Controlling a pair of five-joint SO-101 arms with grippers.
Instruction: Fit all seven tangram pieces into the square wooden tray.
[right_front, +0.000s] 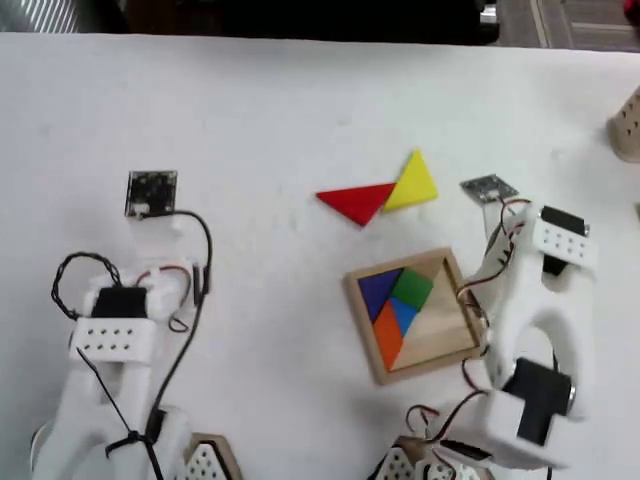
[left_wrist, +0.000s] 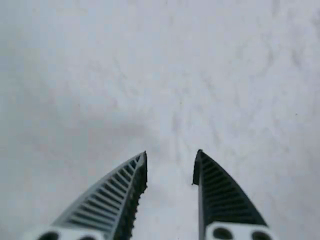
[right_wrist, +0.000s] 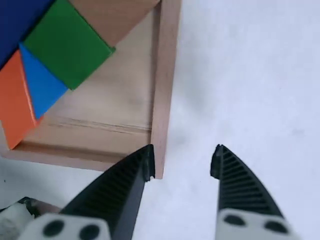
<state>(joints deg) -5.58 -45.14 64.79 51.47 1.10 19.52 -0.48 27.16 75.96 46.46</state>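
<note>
Tray (right_front: 430, 366) of wood, square, lying on the white table (right_front: 280, 120) just beside the right arm, partly filled. Seated inside and packed toward one side: dark blue piece (right_front: 377, 291), green square (right_front: 413, 286), light blue piece (right_front: 404, 313), orange piece (right_front: 388, 337). Possibly a fifth, tan piece (right_wrist: 117, 17) alongside the green square, hard to separate from the tray floor; cannot tell for certain. Rest of the floor bare along the side nearest the right arm.

Not yet in, on the table beyond the tray and touching each other: red triangle (right_front: 358, 202) and yellow triangle (right_front: 413, 183).

Right gripper (right_wrist: 182, 152) with jaws apart and holding nothing, poised at a corner of the tray, one finger over the rim, the other over the table. Left gripper (left_wrist: 170, 155) likewise spread and empty, above bare table, well apart from tray and pieces.

Judged somewhat past halfway: at least four pieces placed, two triangles certainly left to fetch and fit into the open portion, probably with some turning to match the gap.
</note>
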